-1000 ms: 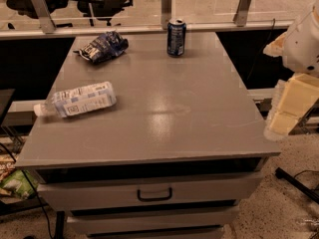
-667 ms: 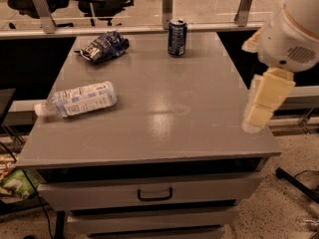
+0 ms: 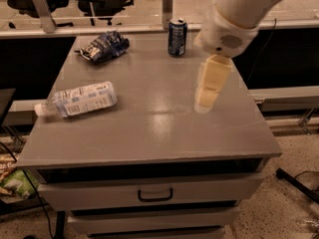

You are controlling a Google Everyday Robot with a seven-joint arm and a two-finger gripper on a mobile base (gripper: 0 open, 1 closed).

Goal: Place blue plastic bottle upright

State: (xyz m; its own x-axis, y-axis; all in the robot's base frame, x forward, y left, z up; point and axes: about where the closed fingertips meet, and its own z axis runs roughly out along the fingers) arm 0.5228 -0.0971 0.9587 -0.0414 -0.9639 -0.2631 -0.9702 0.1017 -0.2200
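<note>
The blue plastic bottle (image 3: 82, 99) lies on its side near the table's (image 3: 149, 138) left edge, cap pointing left. The gripper (image 3: 207, 89) hovers well apart to its right, holding nothing; I cannot tell how wide its jaws are. It should grasp across the label.

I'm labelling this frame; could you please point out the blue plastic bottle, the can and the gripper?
blue plastic bottle (image 3: 82, 99): camera view, on its label.
dark blue can (image 3: 177, 38): camera view, on its side wall.
gripper (image 3: 204, 102): camera view, at its tip, hovering right of the bottle.
</note>
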